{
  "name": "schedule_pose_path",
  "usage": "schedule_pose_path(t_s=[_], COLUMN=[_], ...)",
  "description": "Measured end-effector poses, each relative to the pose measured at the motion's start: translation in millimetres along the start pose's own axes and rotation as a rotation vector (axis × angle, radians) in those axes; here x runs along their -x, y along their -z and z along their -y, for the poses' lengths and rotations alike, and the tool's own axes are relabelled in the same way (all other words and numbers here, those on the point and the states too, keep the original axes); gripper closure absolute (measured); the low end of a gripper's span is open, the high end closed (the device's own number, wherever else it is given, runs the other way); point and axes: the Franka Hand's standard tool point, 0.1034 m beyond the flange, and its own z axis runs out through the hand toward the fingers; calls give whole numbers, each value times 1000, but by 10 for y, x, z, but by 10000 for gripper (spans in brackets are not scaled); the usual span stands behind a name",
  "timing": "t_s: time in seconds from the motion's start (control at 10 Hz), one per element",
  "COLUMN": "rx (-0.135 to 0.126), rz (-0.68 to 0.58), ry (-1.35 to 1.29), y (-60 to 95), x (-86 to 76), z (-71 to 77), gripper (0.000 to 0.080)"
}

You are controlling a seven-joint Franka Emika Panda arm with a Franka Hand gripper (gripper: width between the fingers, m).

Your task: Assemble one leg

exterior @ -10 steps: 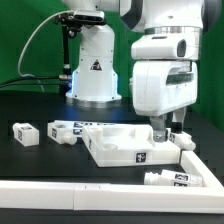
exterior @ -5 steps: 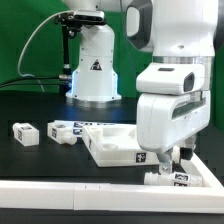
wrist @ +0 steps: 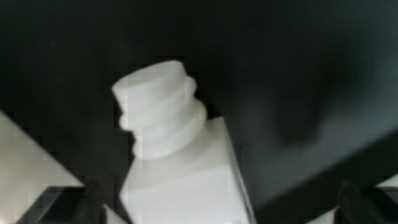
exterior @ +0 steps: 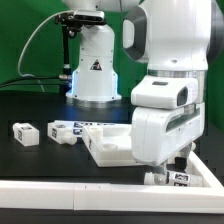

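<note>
A white leg (wrist: 175, 150) with a screw-threaded end lies straight between my fingers in the wrist view. My gripper (wrist: 214, 208) is open, and its dark fingertips (wrist: 63, 205) stand apart on either side of the leg with gaps showing. In the exterior view the gripper (exterior: 172, 172) is low at the front right, right over this tagged leg (exterior: 181, 179), whose end shows under the hand. Another leg (exterior: 22, 133) lies at the exterior view's left, and more tagged legs (exterior: 63, 130) lie beside the square tabletop (exterior: 108, 146).
The large flat white tabletop with a raised rim lies mid-table, just left of my hand in the exterior view. A white border rail (exterior: 60, 188) runs along the front edge. The robot base (exterior: 93, 70) stands behind.
The arm has moved from above the tabletop's right corner toward the front and down, and now sits over the leg by the front rail.
</note>
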Motion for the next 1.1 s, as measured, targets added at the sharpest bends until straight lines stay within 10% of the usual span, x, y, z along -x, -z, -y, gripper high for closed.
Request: schedule_pose_path(t_s=[0.4, 0.8, 1.1], rx=[-10, -9, 4], rz=[4, 5, 6], ry=[-10, -12, 39], y=[-114, -113, 57], x=[20, 32, 233], z=[62, 47, -93], gripper=[150, 515, 515])
